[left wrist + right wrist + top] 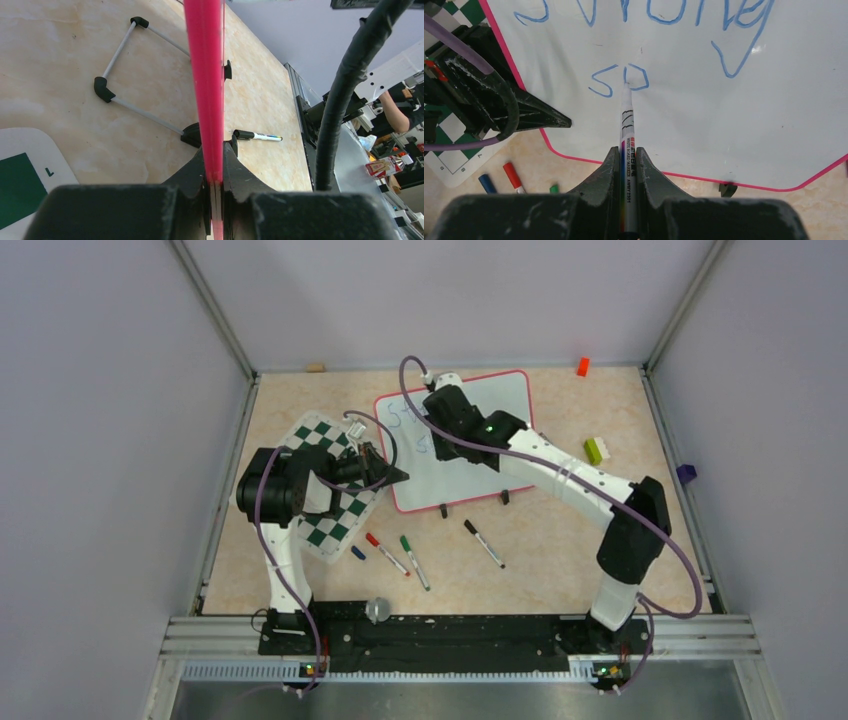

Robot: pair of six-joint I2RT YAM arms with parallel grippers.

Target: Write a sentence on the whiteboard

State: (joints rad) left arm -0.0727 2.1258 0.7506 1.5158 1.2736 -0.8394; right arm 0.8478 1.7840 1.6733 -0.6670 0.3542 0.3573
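Note:
The whiteboard (470,455), white with a thin red-pink frame, lies at the table's middle back. My left gripper (392,475) is shut on its left edge; in the left wrist view the pink frame (206,85) runs edge-on between my jaws (214,160). My right gripper (440,410) is over the board, shut on a white marker (626,150) whose tip touches the board. The blue sentence (649,15) reads "Strong" on the first line, with "Sp" (620,80) begun below, at the marker's tip.
A green-and-white chessboard mat (325,485) lies under my left arm. Red (386,553), green (414,561) and black (484,543) markers and a blue cap (358,552) lie in front of the board. Small blocks (596,449) sit at the right. A wire stand (127,65) shows under the board.

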